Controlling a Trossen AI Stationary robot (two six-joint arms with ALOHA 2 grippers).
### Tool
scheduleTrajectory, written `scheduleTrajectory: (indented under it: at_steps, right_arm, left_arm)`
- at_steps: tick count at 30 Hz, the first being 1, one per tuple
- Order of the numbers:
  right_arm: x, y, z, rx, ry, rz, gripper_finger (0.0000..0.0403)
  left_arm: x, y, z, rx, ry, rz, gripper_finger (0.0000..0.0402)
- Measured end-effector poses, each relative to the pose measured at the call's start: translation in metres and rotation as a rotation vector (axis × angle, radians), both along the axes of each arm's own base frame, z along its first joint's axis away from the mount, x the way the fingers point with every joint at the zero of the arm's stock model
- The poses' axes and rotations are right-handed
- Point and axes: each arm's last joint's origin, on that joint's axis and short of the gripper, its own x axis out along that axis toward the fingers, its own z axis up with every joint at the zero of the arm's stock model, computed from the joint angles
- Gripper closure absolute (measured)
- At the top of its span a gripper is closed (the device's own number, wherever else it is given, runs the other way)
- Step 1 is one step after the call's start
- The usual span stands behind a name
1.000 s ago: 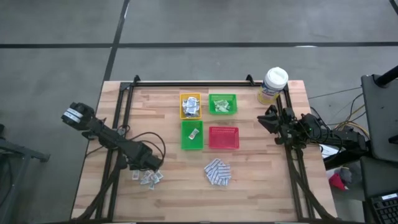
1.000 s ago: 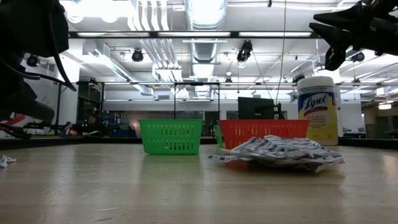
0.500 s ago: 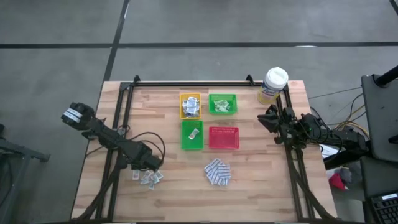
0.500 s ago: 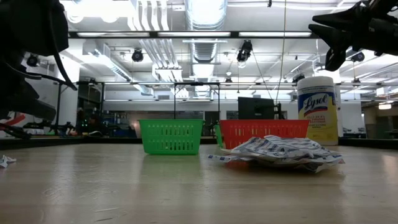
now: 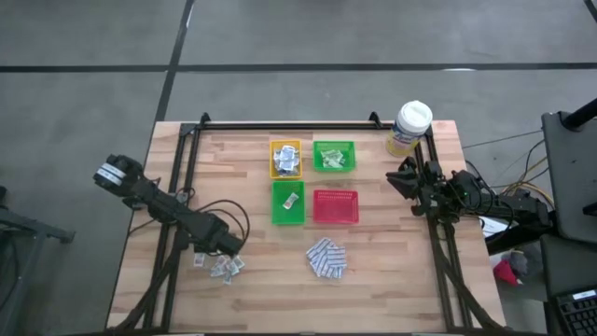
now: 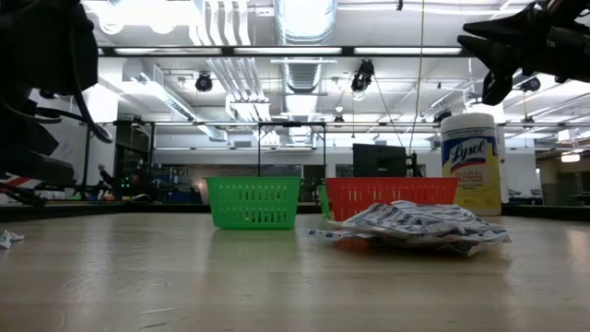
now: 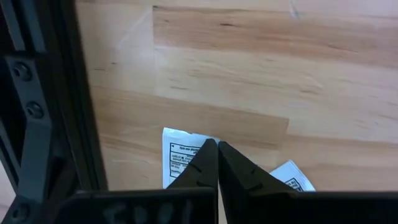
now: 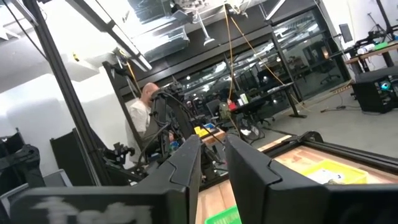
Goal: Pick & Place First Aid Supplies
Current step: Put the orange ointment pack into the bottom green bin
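The small white squarish sachets (image 5: 220, 267) with fine printed text lie in a loose cluster on the pale wooden table (image 5: 392, 289), near its left front. They look feather-light, thin and floppy, likely slick, so I'd pinch one by an edge or corner. The left gripper (image 7: 216, 163) sits right over them, fingers clenched together at one sachet's edge; whether it actually holds it I cannot tell. The right gripper (image 5: 403, 177) waits slightly parted beside the yellow canister (image 5: 409, 128)
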Motion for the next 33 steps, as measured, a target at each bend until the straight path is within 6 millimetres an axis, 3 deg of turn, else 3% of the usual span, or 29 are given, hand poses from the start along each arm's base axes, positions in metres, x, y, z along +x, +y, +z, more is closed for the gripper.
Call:
scheduleTrajectory:
  at_steps: [11, 22, 33]
  right_arm:
    - [0.0, 0.0, 0.0, 0.0, 0.0, 0.0, 0.0328]
    - [0.0, 0.0, 0.0, 0.0, 0.0, 0.001, 0.0325]
    - [0.0, 0.0, 0.0, 0.007, -0.002, 0.004, 0.033]
  left_arm:
    - [0.0, 0.0, 0.001, 0.0, -0.006, -0.007, 0.0392]
    - [0.003, -0.002, 0.016, -0.042, -0.052, -0.031, 0.0352]
    - [-0.002, -0.011, 0.023, -0.119, -0.007, -0.098, 0.0345]
